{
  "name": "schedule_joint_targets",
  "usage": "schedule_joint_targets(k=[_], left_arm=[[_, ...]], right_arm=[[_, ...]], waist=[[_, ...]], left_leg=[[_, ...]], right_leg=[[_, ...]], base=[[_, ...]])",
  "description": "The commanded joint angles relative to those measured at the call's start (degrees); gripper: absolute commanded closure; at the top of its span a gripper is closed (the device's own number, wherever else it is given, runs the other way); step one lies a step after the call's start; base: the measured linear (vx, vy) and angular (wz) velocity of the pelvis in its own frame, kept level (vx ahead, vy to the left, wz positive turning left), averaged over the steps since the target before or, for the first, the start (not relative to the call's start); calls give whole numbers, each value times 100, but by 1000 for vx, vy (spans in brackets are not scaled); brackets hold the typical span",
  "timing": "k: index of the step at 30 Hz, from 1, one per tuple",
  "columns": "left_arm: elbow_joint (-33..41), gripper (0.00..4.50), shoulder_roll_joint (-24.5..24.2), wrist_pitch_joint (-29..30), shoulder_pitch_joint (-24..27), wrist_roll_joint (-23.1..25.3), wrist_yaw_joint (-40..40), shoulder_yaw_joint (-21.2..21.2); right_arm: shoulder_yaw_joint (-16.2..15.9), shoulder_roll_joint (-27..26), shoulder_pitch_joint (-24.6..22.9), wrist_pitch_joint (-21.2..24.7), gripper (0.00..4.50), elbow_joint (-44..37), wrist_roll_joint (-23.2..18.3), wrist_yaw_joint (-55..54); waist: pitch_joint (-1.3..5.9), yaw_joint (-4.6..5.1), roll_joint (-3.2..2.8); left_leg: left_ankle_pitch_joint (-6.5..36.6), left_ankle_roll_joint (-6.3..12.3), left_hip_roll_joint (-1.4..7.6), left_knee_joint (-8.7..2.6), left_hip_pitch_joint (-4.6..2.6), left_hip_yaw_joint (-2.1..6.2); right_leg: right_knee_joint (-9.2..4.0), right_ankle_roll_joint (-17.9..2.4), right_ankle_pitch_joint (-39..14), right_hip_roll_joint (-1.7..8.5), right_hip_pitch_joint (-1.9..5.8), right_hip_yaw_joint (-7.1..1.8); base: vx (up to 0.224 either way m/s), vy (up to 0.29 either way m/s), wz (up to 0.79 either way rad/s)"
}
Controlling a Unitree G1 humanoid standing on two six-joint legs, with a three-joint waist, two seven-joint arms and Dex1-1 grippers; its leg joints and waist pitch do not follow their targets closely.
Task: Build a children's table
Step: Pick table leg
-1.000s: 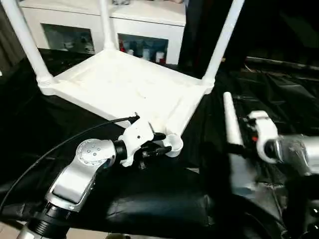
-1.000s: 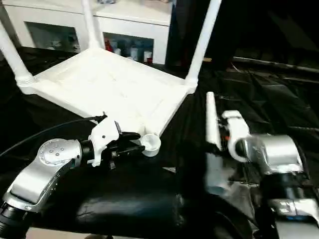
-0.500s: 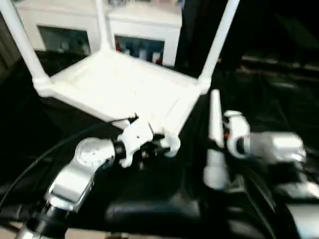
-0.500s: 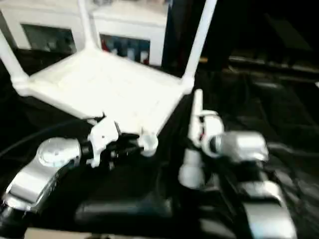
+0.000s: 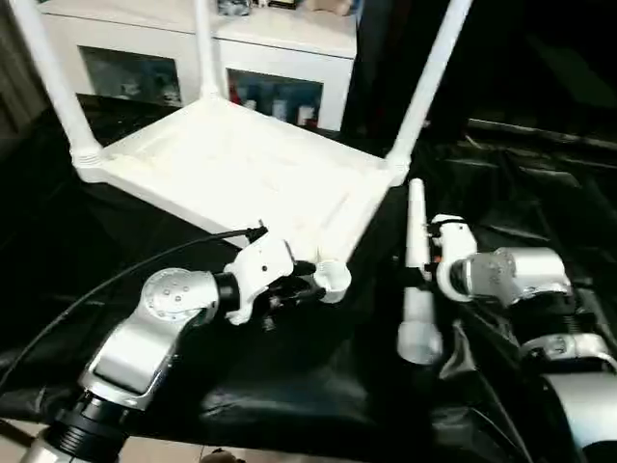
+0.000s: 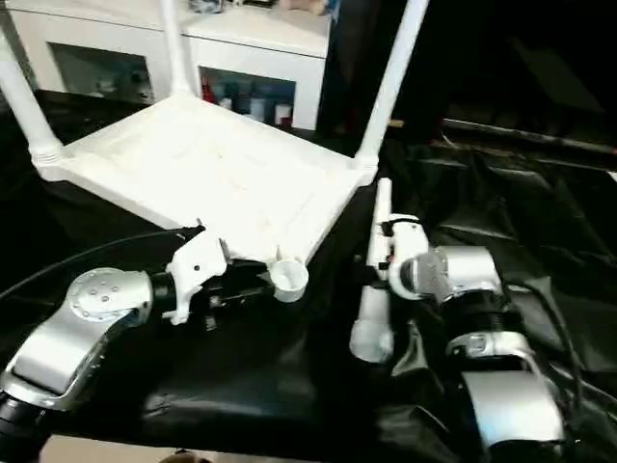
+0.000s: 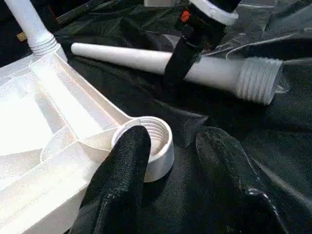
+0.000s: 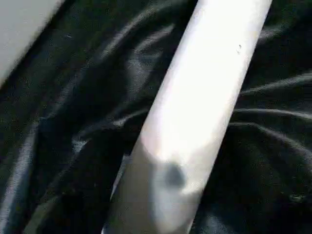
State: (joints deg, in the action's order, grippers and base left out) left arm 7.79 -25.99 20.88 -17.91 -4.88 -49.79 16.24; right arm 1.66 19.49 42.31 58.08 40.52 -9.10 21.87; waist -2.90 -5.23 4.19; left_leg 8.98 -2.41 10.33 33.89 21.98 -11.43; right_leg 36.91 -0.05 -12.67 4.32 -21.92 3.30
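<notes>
**Last leg being grasped near the open socket**

The upside-down table [image 5: 231, 164] lies on the black cloth [image 5: 289, 386]. The left gripper [image 7: 170, 165] straddles the empty socket [image 7: 155, 141], steadying it. The right gripper [image 5: 424, 275] is closing on the loose leg [image 5: 416, 280], threaded end nearest.

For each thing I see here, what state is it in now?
White plastic table top: upside down, ribbed underside up.
Three fitted white legs: upright in corner sockets.
Near corner socket: empty, threaded.
Loose white tapered leg: on the black cloth, the right claw closing on it.
Left claw: straddling the empty socket's rim.
</notes>
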Motion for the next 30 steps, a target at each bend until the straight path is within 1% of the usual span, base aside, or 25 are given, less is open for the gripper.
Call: schedule_joint_targets(k=[1,2,3,4,6,8,9,11,13,14,15,16,17,18,20,22,24,30], left_arm=[[177,255,-8,4,-54,-37,-45,81],[183,255,-14,4,-57,-40,-50,85],[195,255,-13,11,-62,-39,-50,94],[202,255,-14,13,-63,-39,-54,98],[216,255,-21,21,-67,-42,-69,105],[229,255,-49,29,-80,-43,-99,102],[237,255,-66,39,-81,-51,-114,94],[259,255,-90,59,-69,-67,-132,85],[269,255,-99,74,-61,-72,-135,89],[269,255,-106,72,-60,-72,-140,92],[265,255,-107,71,-63,-72,-141,95],[264,255,-108,70,-64,-72,-141,96],[260,255,-110,70,-71,-72,-143,99],[250,255,-110,69,-82,-71,-147,100],[234,255,-106,67,-101,-73,-158,99],[223,255,-109,70,-116,-68,-174,99],[219,255,-112,75,-120,-62,-180,99],[248,255,-119,110,-94,-55,-175,110]], right_arm=[[-84,239,-66,104,151,-223,138,35],[-69,284,-79,150,151,-275,140,56],[-64,337,-96,190,160,-325,139,86],[-58,362,-102,207,160,-343,132,100],[-44,418,-126,257,184,-401,111,130],[-46,539,-229,363,201,-571,56,171],[-42,586,-296,423,219,-671,39,198],[9,630,-410,540,233,-823,-18,234],[48,652,-487,592,239,-908,-40,242],[69,655,-520,603,253,-928,-42,238],[87,655,-534,611,256,-933,-46,232],[91,655,-538,612,257,-934,-47,230],[110,652,-561,618,261,-950,-52,220],[126,648,-584,630,265,-984,-60,208],[150,635,-619,656,267,-1047,-77,192],[178,620,-696,695,268,-1150,-98,169],[190,618,-735,699,268,-1174,-96,158],[202,692,-931,561,270,-1046,-10,101]], waist=[[336,5,-41],[336,5,-41],[342,4,-44],[341,7,-40],[339,13,-35],[332,9,-32],[331,8,-34],[325,9,-31],[318,12,-47],[312,11,-43],[316,18,-41],[316,17,-63],[312,23,-51],[313,18,-69],[313,19,-61],[321,11,-65],[323,16,-71],[310,7,-74]], left_leg=[[1385,-542,302,-407,-163,152],[1385,-542,302,-407,-163,152],[1280,-507,298,-398,-155,145],[1259,-497,295,-399,-151,145],[1262,-463,295,-390,-153,139],[1271,-447,293,-392,-150,139],[1286,-442,299,-394,-158,141],[1351,-438,301,-396,-165,141],[1480,-471,304,-403,-177,149],[1487,-472,300,-404,-171,146],[1537,-490,306,-408,-177,155],[1549,-502,305,-409,-177,160],[1583,-513,305,-409,-178,157],[1604,-521,305,-408,-185,161],[1619,-525,304,-412,-180,163],[1537,-513,307,-412,-175,163],[1494,-510,304,-411,-175,158],[1609,-524,308,-415,-185,160]], right_leg=[[-501,-869,-1066,404,139,-286],[-501,-869,-1066,404,139,-286],[-486,-880,-910,394,151,-287],[-483,-892,-878,391,153,-285],[-486,-942,-862,395,154,-285],[-498,-940,-904,395,158,-288],[-502,-929,-936,395,156,-288],[-515,-913,-1042,394,149,-290],[-535,-903,-1240,402,132,-288],[-545,-888,-1266,401,135,-293],[-543,-883,-1350,403,127,-288],[-542,-887,-1358,407,127,-290],[-550,-886,-1375,403,120,-290],[-549,-886,-1387,406,117,-291],[-554,-875,-1384,405,124,-292],[-539,-870,-1237,399,133,-293],[-528,-927,-1121,395,132,-289],[-551,-922,-1277,409,123,-292]], base=[[0,0,0],[0,0,0],[0,0,0],[0,0,0],[0,0,0],[0,0,0],[0,0,0],[0,0,0],[0,0,0],[0,0,0],[0,0,0],[0,0,0],[0,0,0],[0,0,0],[0,0,0],[0,0,0],[0,0,0],[0,0,0]])
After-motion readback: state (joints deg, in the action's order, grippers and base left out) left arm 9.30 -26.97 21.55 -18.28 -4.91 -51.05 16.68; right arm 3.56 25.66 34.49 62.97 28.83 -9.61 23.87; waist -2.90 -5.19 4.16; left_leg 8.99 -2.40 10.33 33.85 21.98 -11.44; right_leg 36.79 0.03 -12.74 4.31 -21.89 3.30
